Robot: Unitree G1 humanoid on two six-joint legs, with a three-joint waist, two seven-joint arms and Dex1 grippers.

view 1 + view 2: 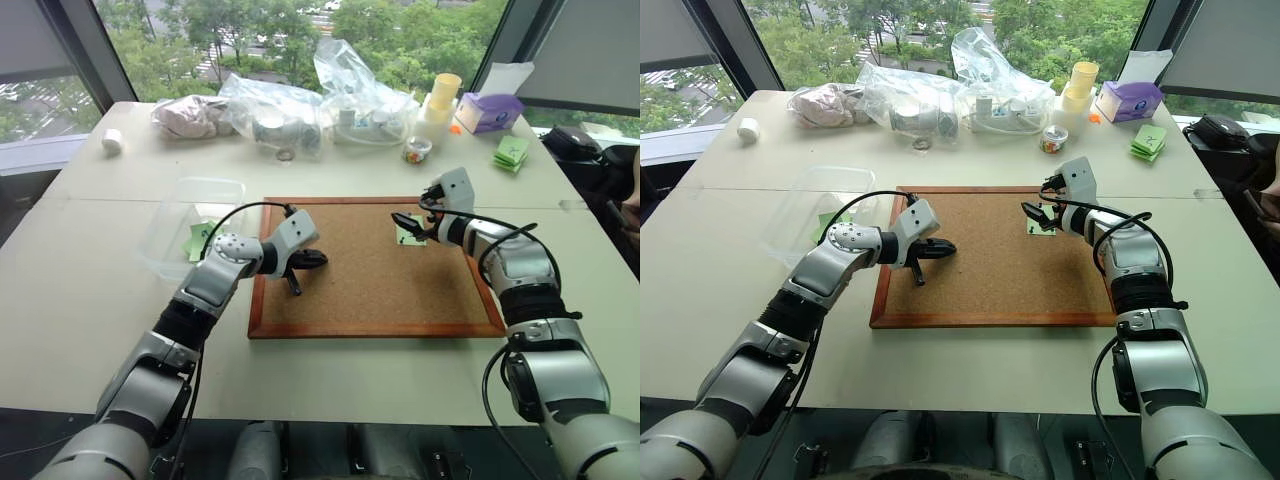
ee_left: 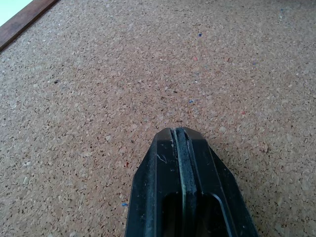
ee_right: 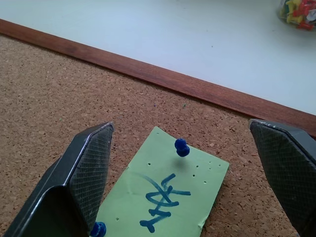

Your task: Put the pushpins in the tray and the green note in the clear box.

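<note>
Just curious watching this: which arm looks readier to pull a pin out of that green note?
The right. Its open claw straddles the note and a blue pin; the left claw is shut, over bare cork.

Left gripper [image 1: 303, 267] pressed closed, arm reaching forward and angled inward, right gripper [image 1: 412, 228] spread wide, arm extended, pointing slightly down

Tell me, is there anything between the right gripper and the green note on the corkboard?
Nothing visible stands between them. The open right gripper is just over the green note on the corkboard. But two blue pushpins are in the note, so it looks pinned and probably cannot be lifted yet.
</note>
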